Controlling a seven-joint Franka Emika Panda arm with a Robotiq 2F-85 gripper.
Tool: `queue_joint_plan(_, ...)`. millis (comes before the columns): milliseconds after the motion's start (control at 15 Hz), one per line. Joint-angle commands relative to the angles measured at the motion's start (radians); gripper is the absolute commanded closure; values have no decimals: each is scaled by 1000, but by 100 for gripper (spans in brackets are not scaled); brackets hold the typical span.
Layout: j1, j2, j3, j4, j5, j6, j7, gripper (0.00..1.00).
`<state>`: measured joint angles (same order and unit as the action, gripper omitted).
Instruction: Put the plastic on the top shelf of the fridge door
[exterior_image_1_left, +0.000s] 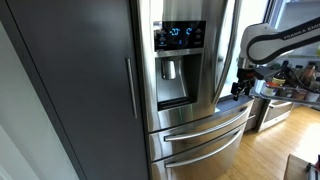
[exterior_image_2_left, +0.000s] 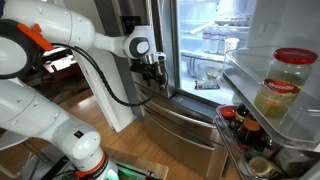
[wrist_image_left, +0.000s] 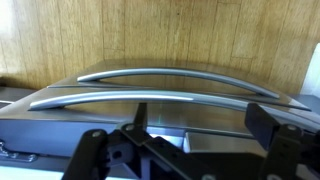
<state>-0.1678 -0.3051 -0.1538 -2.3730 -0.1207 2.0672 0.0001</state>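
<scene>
The plastic is not showing clearly in any view, so I cannot tell where it is lying. The fridge door (exterior_image_1_left: 226, 45) is standing swung open. It is appearing to the right of the door with the blue-lit dispenser (exterior_image_1_left: 180, 35). Its inner side is filling the right of an exterior view, where the frame edge is cutting it off. A clear door shelf (exterior_image_2_left: 246, 97) is sitting there in the foreground, but whether it is the topmost one is impossible to tell. The white arm (exterior_image_2_left: 90, 35) is reaching across from the left with a bent elbow. Its wrist is hanging in front of the lit fridge interior (exterior_image_2_left: 205, 30), low down and just above the drawers. In an exterior view the same arm (exterior_image_1_left: 285, 40) is curving in from the right edge. The jaws are standing spread apart in the wrist view, where the dark fingers (wrist_image_left: 265, 125) are partly cropped and nothing is showing between them. One jar (exterior_image_2_left: 285, 85) with a red lid is standing on the door shelf. Small bottles (exterior_image_2_left: 243, 128) are crowding the shelf below it, too dim to count. Two curved drawer handles (wrist_image_left: 180, 75) are running across the wrist view, one above the other.
</scene>
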Motion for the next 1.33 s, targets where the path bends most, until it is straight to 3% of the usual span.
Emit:
queue_joint_plan(0,-5,13,-3,11,0,-1,0,0)
queue_joint_plan(267,-12,28,-7,28,-15,2,-14,0)
queue_joint_plan(533,-78,61,-76,128,-105,5,-91,0)
queue_joint_plan(800,-110,145,-141,222,-89,116,-145,0)
queue_joint_plan(1067,-118,263,-144,263,-38,342,0,0)
queue_joint_plan(1133,-119,192,-142,232,-64,279,-56,0)
queue_joint_plan(1267,-118,244,-140,247,-57,331,-18,0)
